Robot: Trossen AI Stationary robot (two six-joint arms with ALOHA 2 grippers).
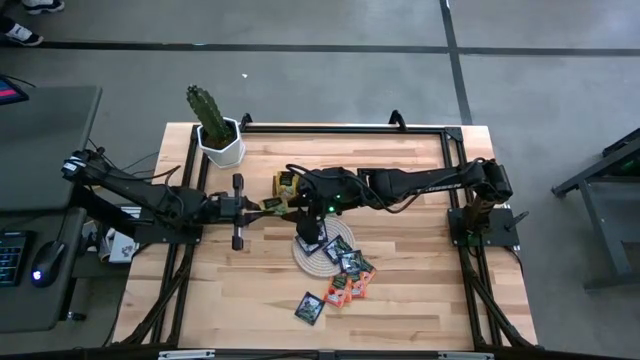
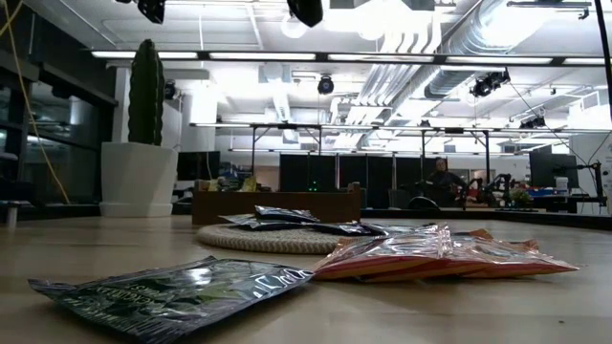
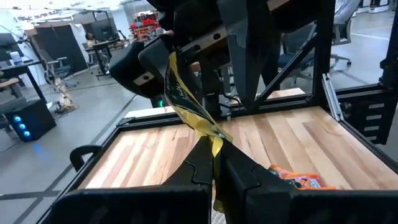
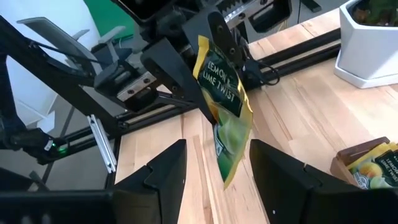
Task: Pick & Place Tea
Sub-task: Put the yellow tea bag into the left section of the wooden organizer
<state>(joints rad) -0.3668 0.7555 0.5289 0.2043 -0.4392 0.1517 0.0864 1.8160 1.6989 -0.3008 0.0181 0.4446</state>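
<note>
Sachet in hand: my left pincer (image 3: 214,163) clenched on yellow-green tea sachet (image 4: 225,107)
Right pincer (image 4: 214,165): released, straddling it
Left to place: sachets (image 1: 346,270) at lower centre of the bench (image 1: 420,300)

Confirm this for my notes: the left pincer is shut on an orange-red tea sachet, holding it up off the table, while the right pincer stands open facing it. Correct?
Not quite. The sachet in the left pincer is yellow-green, not orange-red; the right wrist view shows its lemon and lime label. The rest holds: the left pincer is shut on it above the table, and the right pincer stands open facing it.
</note>
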